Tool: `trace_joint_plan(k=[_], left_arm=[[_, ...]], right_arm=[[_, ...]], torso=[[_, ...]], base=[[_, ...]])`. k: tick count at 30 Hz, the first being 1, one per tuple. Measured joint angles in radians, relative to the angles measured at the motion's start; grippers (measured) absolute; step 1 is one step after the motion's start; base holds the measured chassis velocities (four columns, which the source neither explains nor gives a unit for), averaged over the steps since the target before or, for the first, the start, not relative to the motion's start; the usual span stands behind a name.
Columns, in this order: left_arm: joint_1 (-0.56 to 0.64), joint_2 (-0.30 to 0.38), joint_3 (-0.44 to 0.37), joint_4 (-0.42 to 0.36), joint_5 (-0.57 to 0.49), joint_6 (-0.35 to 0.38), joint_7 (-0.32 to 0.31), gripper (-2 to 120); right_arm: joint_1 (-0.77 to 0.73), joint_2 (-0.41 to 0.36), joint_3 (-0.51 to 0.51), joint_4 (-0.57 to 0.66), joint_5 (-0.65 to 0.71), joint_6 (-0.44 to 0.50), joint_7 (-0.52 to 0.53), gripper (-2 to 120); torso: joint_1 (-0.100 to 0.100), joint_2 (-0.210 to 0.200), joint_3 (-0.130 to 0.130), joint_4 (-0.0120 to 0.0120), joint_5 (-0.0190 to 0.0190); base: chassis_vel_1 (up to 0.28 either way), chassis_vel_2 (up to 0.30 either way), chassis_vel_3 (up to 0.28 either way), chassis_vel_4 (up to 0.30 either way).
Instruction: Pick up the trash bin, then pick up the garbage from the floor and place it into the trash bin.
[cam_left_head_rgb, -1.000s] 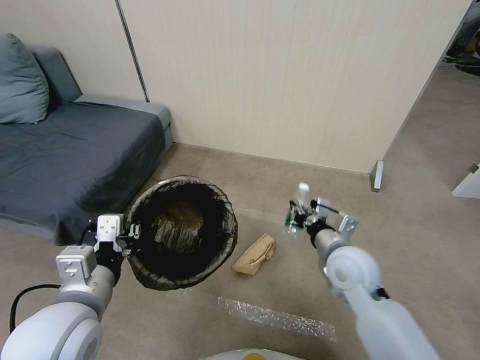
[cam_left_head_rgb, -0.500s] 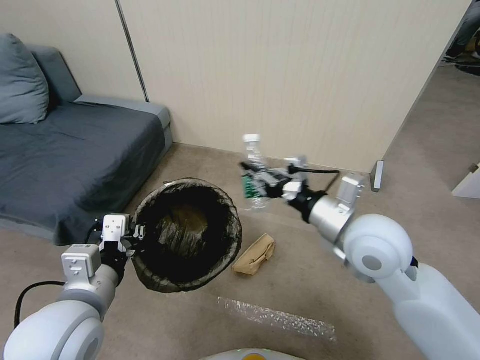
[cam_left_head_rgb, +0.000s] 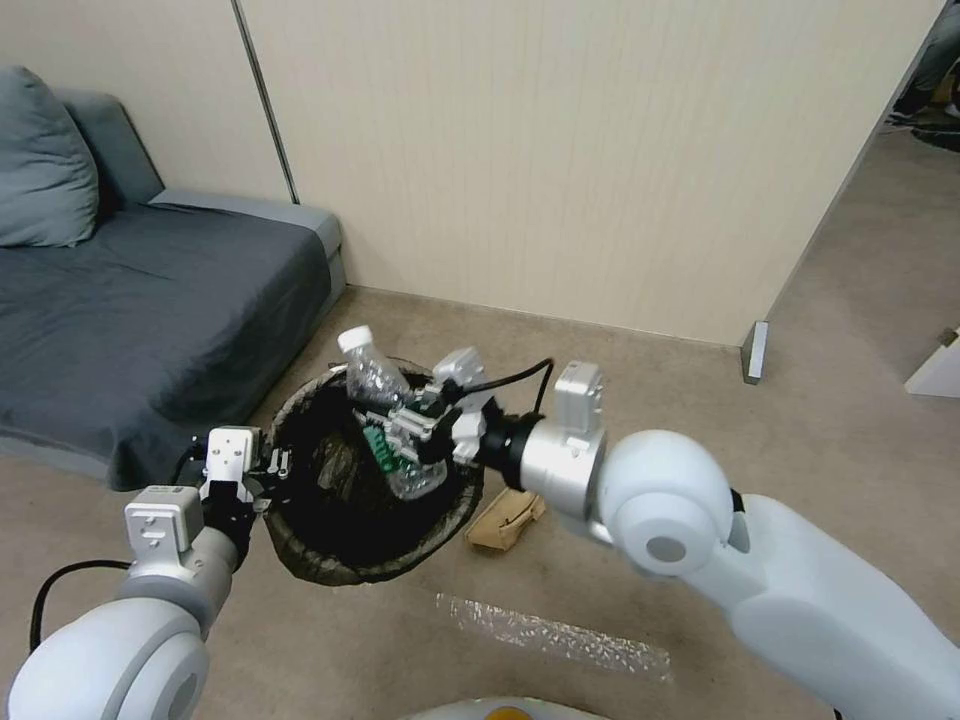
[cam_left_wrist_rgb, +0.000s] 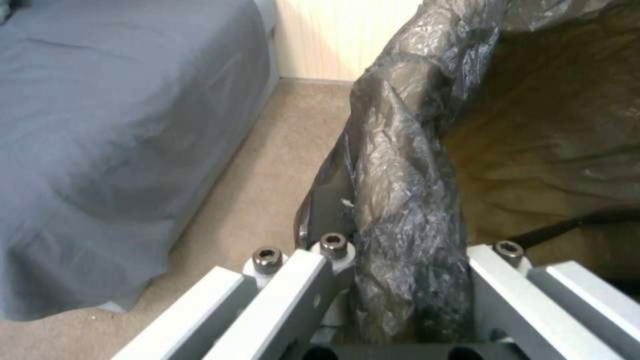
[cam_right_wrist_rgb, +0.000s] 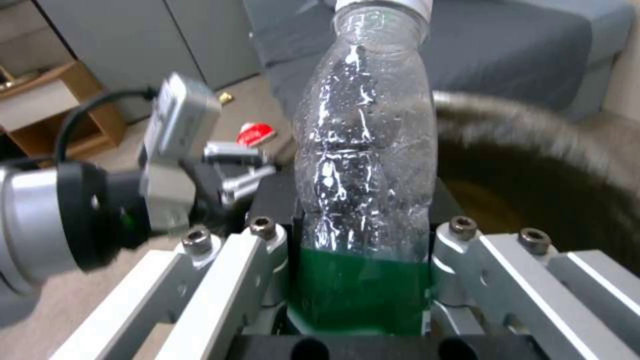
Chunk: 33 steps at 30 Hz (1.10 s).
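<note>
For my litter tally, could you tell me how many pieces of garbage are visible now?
3: bottle in the right gripper over the bin; paper bag and red wrapper on the floor. More may be hidden.

The bottle (cam_left_head_rgb: 385, 425) is held over the trash bin (cam_left_head_rgb: 300, 550), with the paper bag (cam_left_head_rgb: 508, 520) lying on the floor to its right and the sofa (cam_left_head_rgb: 130, 310) to its left.

Left gripper (cam_left_head_rgb: 268, 468) clamped low; right gripper (cam_left_head_rgb: 405, 438) clamped, reaching across.
</note>
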Motion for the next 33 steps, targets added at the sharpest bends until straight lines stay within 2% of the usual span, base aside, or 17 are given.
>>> trace_joint_plan(k=[6,12,13,15,17,20,21,24,27,33], left_arm=[[-0.001,-0.002,-0.001,0.0,-0.001,0.0,0.0,1],[-0.002,-0.007,0.001,0.0,-0.002,0.0,0.0,1],[-0.002,-0.007,0.001,0.0,-0.002,0.0,0.0,1],[-0.003,-0.009,0.002,0.0,-0.002,0.0,0.0,1],[-0.003,-0.009,0.002,0.0,-0.001,0.0,0.0,1],[-0.002,-0.01,0.002,0.0,-0.001,0.001,0.001,1],[-0.002,-0.01,0.002,0.0,-0.001,0.001,0.001,1],[-0.002,-0.012,0.002,0.0,-0.001,0.001,0.001,1],[-0.003,-0.013,0.001,0.0,-0.001,0.001,0.001,1],[-0.004,-0.021,0.001,0.005,0.0,0.001,0.002,1]], right_arm=[[-0.011,-0.004,-0.008,-0.001,-0.034,-0.019,0.01,24],[-0.013,0.01,-0.016,-0.005,-0.059,-0.019,0.015,46],[-0.013,0.01,-0.016,-0.005,-0.059,-0.019,0.015,46],[-0.009,0.016,-0.018,-0.004,-0.061,-0.018,0.018,58],[-0.005,0.016,-0.019,-0.002,-0.062,-0.017,0.019,61],[0.011,0.018,-0.015,0.013,-0.062,-0.012,0.019,76],[0.011,0.018,-0.015,0.013,-0.062,-0.012,0.019,76],[0.031,0.02,0.0,0.027,-0.053,-0.009,0.019,92],[0.045,0.018,0.016,0.038,-0.05,-0.002,0.019,99],[0.068,0.005,0.108,0.068,-0.007,0.044,0.012,100]], torso=[[0.0,0.0,0.0,0.0,0.0],[0.0,0.0,0.0,0.0,0.0],[0.0,0.0,0.0,0.0,0.0],[0.0,0.0,0.0,0.0001,0.0],[0.0,0.0,0.0,0.0,0.0],[0.0,0.0,0.0,0.0,0.0],[0.0,0.0,0.0,0.0,0.0],[0.0,0.0,0.0,0.0001,0.0],[0.0,0.0,0.0,0.0001,0.0],[0.0,0.0,0.0,0.0001,0.0]], base=[[0.0,0.0,0.0,0.0],[0.0,0.0,0.0,0.0],[0.0,0.0,0.0,0.0],[0.0,0.0,0.0,0.0],[0.0,0.0,0.0,0.0],[0.0,0.0,0.0,0.0],[0.0,0.0,0.0,0.0],[0.0,0.0,0.0,0.0],[0.0,0.0,0.0,0.0],[0.0,0.0,0.0,0.0]])
